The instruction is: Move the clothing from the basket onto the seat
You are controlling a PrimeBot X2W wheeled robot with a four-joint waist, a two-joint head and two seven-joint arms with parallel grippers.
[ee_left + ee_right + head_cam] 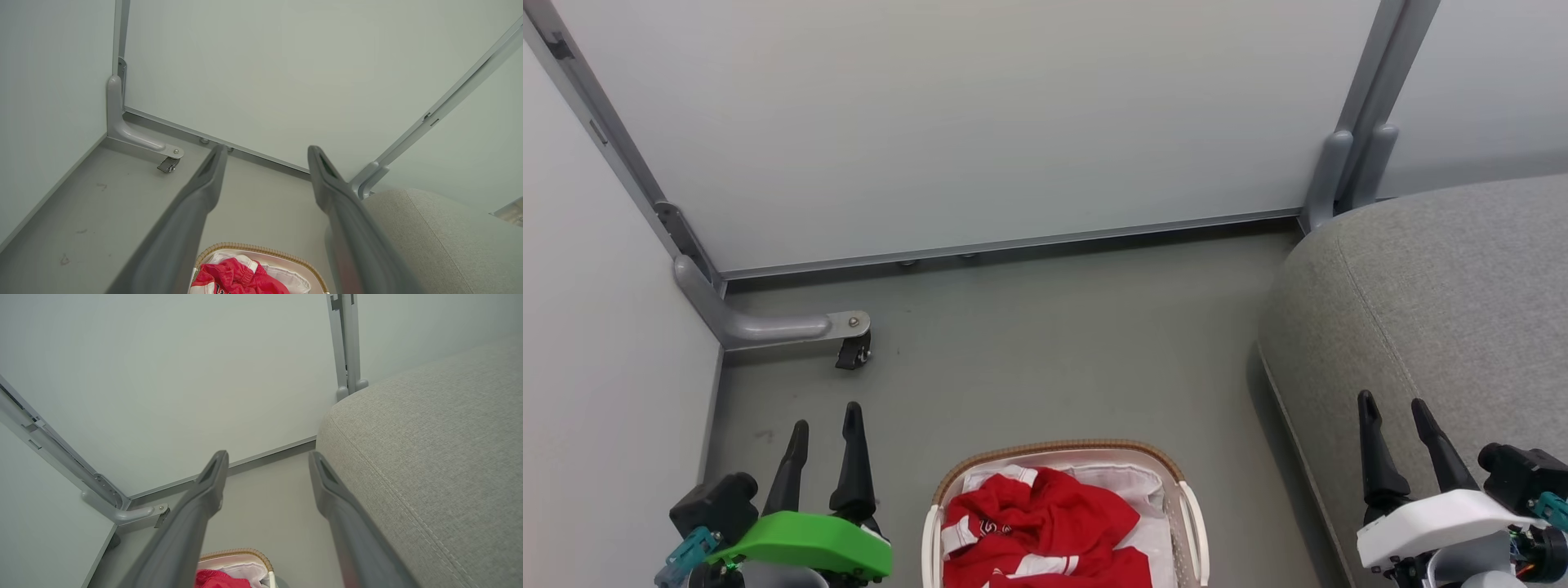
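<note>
Red soft fabric clothing with white striped trim (pixel 1037 523) lies bunched in the small oval white plastic basket with a brown woven rim (pixel 1058 447), on top of its white fabric liner (pixel 1131 482). You will find that basket on the grey floor (pixel 1054 343) at the near middle of the head view, between your two arms. The large grey fabric-upholstered seat with a rounded edge and a stitched seam (pixel 1445 310) stands to the right of the basket, near it, with a strip of floor between them.

Your left gripper (pixel 827 416), under its green cover, hangs to the left of the basket with its two long dark fingers spread apart and nothing between them. Through that gap the left wrist view gives you the floor and the basket's far rim. Your right gripper (pixel 1392 400), under its white cover, shows against the near left edge of the seat, fingers likewise parted and holding nothing. Both point toward the far white partition panels (pixel 972 122). At the far left, a grey metal foot with a small black caster (pixel 854 347) rests on the floor by the corner where two panels meet.
</note>
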